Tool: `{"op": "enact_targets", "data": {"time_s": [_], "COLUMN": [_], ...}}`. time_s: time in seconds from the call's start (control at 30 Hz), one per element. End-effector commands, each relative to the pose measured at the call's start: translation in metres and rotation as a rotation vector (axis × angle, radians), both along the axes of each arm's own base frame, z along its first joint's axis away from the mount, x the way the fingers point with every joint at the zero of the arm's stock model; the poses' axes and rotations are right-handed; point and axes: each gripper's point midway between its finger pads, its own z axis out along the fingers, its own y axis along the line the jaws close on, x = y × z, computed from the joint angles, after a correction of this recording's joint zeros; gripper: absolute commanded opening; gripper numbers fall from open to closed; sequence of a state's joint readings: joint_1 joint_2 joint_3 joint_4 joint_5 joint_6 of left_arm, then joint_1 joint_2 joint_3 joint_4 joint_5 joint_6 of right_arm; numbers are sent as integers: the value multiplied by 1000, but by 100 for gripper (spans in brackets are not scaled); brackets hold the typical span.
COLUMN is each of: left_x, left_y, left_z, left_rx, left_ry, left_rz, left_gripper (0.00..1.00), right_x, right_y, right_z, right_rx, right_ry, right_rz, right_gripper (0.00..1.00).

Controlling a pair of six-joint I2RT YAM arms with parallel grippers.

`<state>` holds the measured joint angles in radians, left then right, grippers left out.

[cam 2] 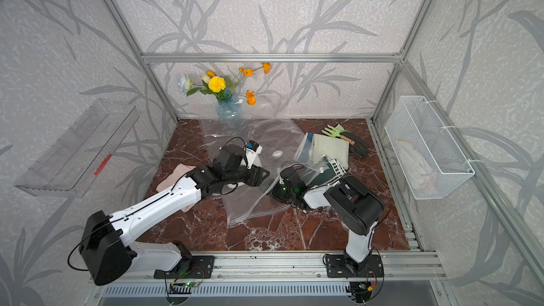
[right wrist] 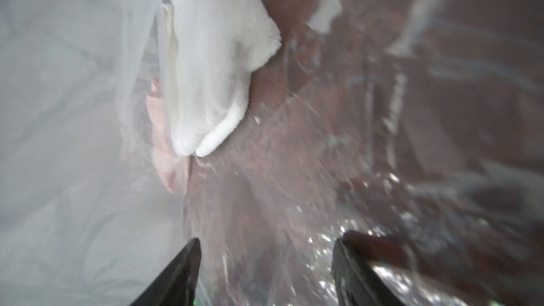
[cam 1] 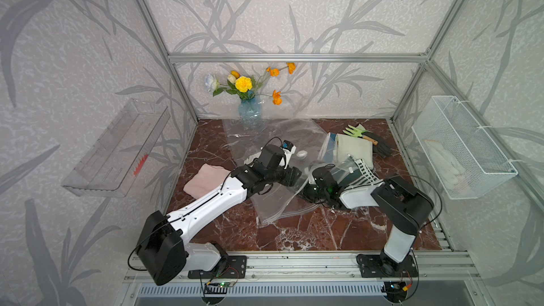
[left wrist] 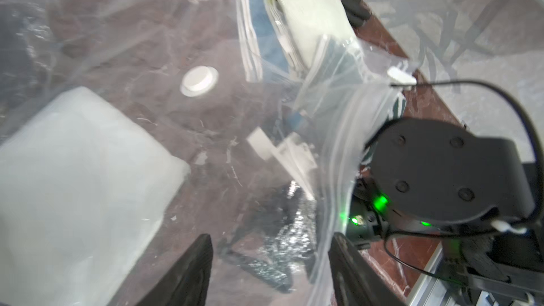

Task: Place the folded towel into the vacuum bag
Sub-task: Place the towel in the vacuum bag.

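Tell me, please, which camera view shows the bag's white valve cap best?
The left wrist view: the valve cap appears large and unobstructed. In both top views it is only a small white dot; the right wrist view misses it.

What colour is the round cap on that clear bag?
White round cap, best in left wrist view.

bag [left wrist: 141, 39]: clear, crinkled | cap [left wrist: 199, 80]: white, round | towel [left wrist: 82, 172]: white, under film | clip [left wrist: 401, 75]: at bag edge | left gripper [left wrist: 272, 238]: jaws apart
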<state>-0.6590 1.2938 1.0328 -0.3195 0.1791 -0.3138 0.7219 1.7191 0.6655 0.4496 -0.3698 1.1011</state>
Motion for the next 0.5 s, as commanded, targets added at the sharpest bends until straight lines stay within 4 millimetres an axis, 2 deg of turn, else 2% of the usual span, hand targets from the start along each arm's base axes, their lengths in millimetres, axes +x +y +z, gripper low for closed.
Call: {"op": "enact_targets", "data": {"time_s": [0.0, 0.07, 0.13, 0.3, 0.37, 0.47], "left_x": [23, 34, 46, 55, 57, 55], "left_y": [36, 53, 60, 40, 41, 49], "left_z": [27, 21, 3, -53, -72, -102], "left_rx": [-102, -98, -80, -44, -38, 10], "left_ry": [-20, 0, 45, 195, 226, 267], "left_rz": [214, 299, 359, 326, 354, 394], "left_gripper": [64, 64, 63, 62, 62, 62], "right_x": [-45, -58, -66, -87, -92, -90], "right_y": [-49, -68, -84, -110, -121, -138], "right_z": [-6, 11, 28, 50, 69, 112], "right_rx": [-239, -306, -376, -425, -428, -441], "right_ry": [62, 22, -8, 10, -40, -156], "right_rz": [73, 109, 147, 192, 178, 147], "right_gripper": [69, 68, 69, 65, 60, 52]}}
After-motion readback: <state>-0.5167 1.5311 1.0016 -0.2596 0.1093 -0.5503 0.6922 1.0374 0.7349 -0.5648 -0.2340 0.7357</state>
